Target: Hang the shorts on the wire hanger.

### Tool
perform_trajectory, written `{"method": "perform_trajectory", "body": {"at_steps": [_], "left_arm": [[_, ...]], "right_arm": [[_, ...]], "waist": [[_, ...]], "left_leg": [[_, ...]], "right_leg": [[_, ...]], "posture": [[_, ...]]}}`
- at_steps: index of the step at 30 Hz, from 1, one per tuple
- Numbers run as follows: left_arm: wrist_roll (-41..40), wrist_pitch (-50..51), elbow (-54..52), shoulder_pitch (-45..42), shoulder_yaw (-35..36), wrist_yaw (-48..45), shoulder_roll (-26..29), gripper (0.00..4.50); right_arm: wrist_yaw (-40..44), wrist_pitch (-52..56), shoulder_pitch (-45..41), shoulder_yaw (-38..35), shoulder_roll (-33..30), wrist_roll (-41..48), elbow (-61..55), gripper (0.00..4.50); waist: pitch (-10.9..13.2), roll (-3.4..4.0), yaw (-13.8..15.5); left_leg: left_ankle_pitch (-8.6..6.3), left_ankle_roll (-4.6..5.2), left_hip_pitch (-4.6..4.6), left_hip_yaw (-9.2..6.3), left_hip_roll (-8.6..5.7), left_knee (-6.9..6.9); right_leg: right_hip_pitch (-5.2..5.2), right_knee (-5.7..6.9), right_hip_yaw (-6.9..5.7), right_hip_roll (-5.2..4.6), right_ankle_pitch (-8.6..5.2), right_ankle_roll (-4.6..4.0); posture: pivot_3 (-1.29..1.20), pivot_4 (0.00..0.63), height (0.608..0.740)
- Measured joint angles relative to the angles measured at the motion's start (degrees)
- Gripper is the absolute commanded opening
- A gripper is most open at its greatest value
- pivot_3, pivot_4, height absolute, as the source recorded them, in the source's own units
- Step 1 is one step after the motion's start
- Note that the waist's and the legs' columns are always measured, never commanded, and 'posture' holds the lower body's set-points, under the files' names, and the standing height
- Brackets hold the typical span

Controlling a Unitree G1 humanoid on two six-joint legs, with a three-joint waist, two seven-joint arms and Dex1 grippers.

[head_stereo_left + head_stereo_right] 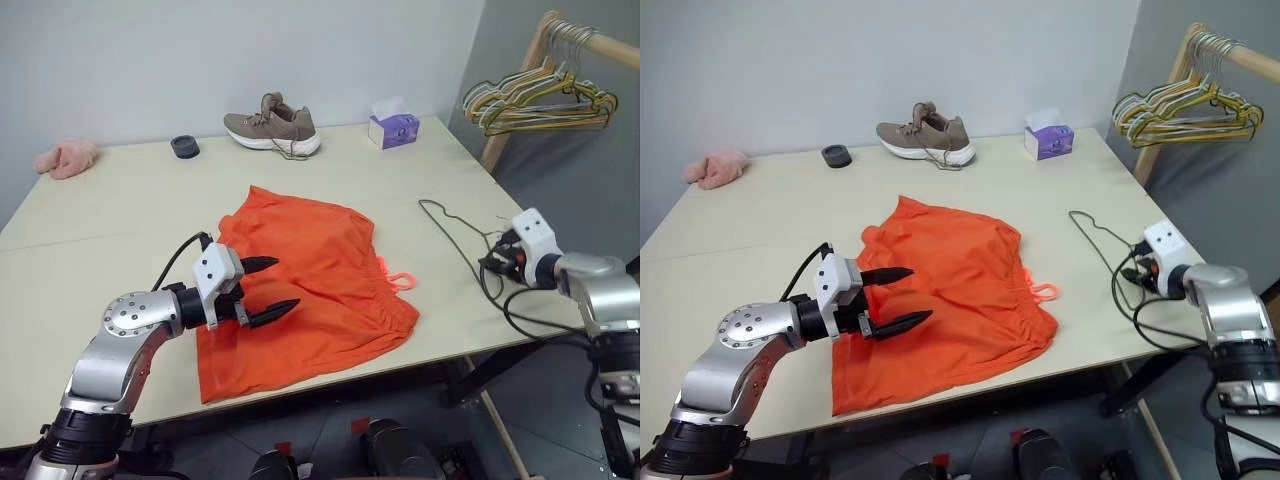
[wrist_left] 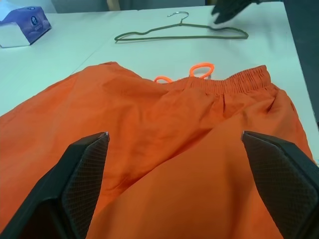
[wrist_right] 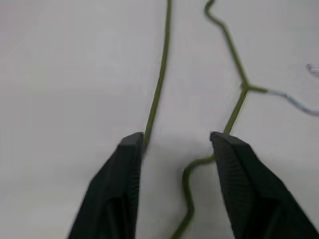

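The orange shorts [image 1: 310, 275] lie spread flat on the middle of the table, with their gathered waistband [image 2: 239, 79] and drawstring loops toward the right. My left gripper [image 1: 286, 283] hovers open just above the shorts' left part, with nothing between its fingers. The thin olive wire hanger [image 2: 179, 37] lies flat on the table to the right of the shorts. My right gripper [image 3: 177, 138] sits at the hanger's near end by the table's right edge. Its fingers stand apart and open, and two strands of the wire [image 3: 158, 84] run past their tips.
A grey shoe [image 1: 272, 127], a purple tissue box [image 1: 393, 125], a small black roll [image 1: 185, 147] and a pink fluffy cloth [image 1: 68, 157] line the table's far edge. A wooden rack with bunched hangers [image 1: 540, 95] stands beyond the right corner.
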Motion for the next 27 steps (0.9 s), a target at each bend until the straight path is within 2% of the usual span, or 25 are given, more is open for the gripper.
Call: {"method": "perform_trajectory", "body": {"at_steps": [3, 7, 18, 22, 27], "left_arm": [[-0.4, 1.1, -0.1, -0.3, 0.0, 0.2, -0.1, 4.5], [-0.5, 1.8, -0.1, -0.6, 0.0, 0.3, -0.2, 4.5], [-1.6, 3.4, -1.3, -2.4, -0.6, -0.3, -0.4, 4.5], [-3.4, 4.9, -3.0, -3.2, -0.7, -0.8, -0.4, 4.5], [-5.6, 6.8, -4.7, -4.4, -0.7, -1.1, -0.6, 4.5]], "right_arm": [[-4.3, 0.5, -3.7, -1.2, 2.7, -0.2, 5.2, 4.22], [-8.8, -0.6, -6.7, -1.4, 5.4, -0.7, 13.3, 4.22], [-11.3, -7.9, -18.3, 0.8, 7.1, -3.1, 37.2, 4.22], [-11.1, -10.9, -20.4, 1.5, 7.1, -4.0, 42.5, 3.38], [-11.8, -14.9, -21.8, 3.0, 7.5, -5.7, 47.5, 1.62]], "waist": [[0.0, 0.01, 0.1], [0.1, 0.11, 0.1], [0.1, 0.54, 0.0], [0.1, 0.55, 0.0], [0.0, 0.53, 0.3]], "left_leg": [[0.0, 0.0, -0.01, 0.0, 0.0, -0.01], [0.0, 0.0, -0.04, 0.0, 0.0, -0.02], [0.0, 0.01, 0.13, 0.0, 0.03, -0.1], [0.0, 0.01, 0.29, -0.01, 0.06, -0.14], [0.0, 0.01, 0.75, -0.06, 0.06, -0.1]], "right_leg": [[-0.01, 0.0, 0.0, 0.0, 0.0, -0.01], [-0.03, 0.0, 0.0, 0.0, -0.01, -0.02], [-0.02, 0.21, 0.03, 0.09, -0.08, -0.14], [0.01, 0.41, 0.04, 0.14, -0.14, -0.24], [0.51, 0.37, -0.02, 0.15, -0.15, -0.25]], "posture": [[-0.19, 0.066, 0.74], [-0.19, 0.066, 0.74], [-0.19, 0.068, 0.74], [-0.19, 0.065, 0.74], [-0.19, 0.062, 0.74]]}}
